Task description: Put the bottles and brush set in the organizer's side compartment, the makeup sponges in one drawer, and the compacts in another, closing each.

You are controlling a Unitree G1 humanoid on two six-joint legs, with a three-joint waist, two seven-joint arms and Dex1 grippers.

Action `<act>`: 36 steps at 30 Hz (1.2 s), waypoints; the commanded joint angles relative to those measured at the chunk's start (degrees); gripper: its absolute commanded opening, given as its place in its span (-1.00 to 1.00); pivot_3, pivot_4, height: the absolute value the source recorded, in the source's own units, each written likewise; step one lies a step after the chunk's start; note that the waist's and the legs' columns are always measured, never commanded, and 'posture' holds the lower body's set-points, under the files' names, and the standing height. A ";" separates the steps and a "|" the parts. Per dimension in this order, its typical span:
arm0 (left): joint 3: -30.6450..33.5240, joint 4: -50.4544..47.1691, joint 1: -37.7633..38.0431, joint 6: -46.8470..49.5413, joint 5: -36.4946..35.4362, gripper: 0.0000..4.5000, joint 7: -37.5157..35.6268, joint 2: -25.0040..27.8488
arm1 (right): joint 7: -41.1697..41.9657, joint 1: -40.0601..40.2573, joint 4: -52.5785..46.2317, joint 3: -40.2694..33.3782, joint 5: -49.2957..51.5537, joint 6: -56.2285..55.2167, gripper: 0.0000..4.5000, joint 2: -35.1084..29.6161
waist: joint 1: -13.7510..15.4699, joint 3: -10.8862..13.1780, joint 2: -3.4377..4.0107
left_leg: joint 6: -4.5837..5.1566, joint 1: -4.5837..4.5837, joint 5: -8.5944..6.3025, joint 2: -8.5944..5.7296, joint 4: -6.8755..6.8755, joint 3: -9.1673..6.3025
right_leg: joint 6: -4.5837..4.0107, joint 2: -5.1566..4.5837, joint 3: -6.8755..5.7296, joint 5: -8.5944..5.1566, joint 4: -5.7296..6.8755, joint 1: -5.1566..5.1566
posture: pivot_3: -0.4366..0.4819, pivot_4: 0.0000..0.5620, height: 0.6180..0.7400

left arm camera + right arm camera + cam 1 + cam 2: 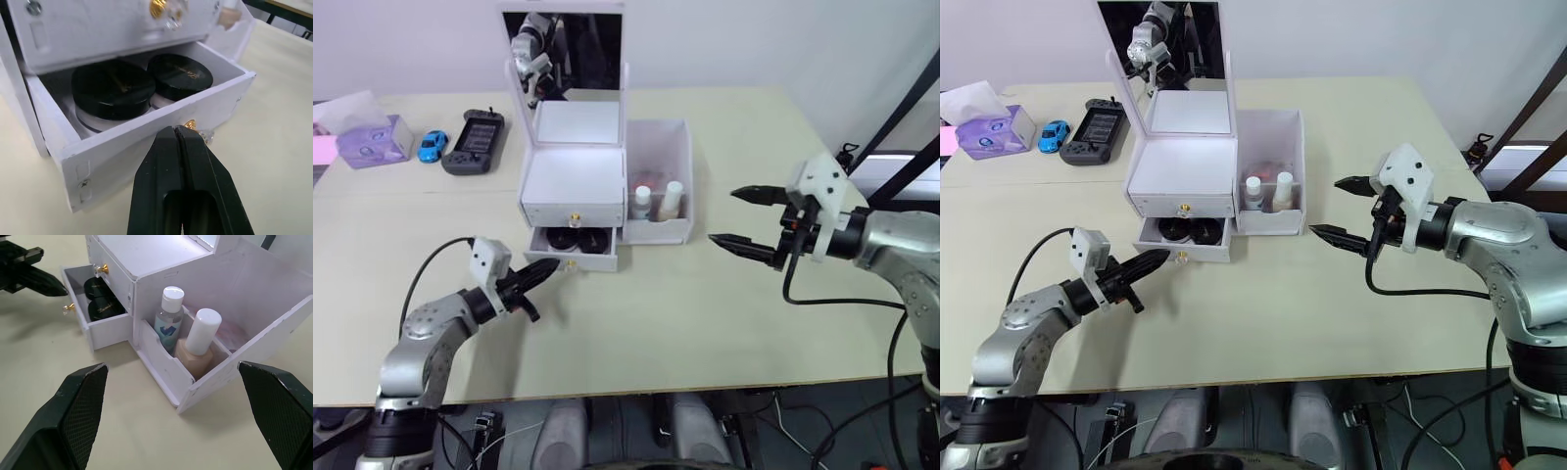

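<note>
From the head views, the organizer (573, 186) stands mid-counter (705, 313) with its mirror lid upright, the upper drawer shut and the lower drawer (572, 251) pulled out; the left gripper (540, 277), fingers together, points at that drawer's front by the gold knob (1179, 257), while the right gripper (1340, 209) hangs apart from the organizer, fingers wide, holding nothing. The two bottles (1267, 191) stand in the side compartment (658, 181); a game console (475, 142), toy car (432, 145) and tissue pack (372, 137) lie well apart at the far left. The left wrist view looks into the open drawer: both compacts (142, 85) sit side by side inside, and the closed fingertips sit just at the knob, touching or nearly so. The right wrist view shows the teal-labelled bottle (168, 318) and the beige bottle (195, 345) upright behind the compartment's low front wall, something pink behind them that may be the brush set, though I cannot tell. The step in hand looks like shutting the compact drawer, probably the last one. To do it well, push straight along the drawer's travel with the closed tips against the front panel beside the knob, not off-centre, so the drawer does not skew or the light organizer slide back.
</note>
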 commanded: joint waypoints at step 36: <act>5.84 7.13 -5.33 3.35 -2.24 -0.74 -0.55 9.03 | -1.20 13.53 1.19 -13.80 11.92 7.13 1.00 0.26 | -0.05 0.02 0.02 | 0.02 0.02 0.00 0.02 -0.14 -0.03 | -0.01 0.04 0.01 -0.01 0.05 -0.05 | -0.05 -0.47 1.00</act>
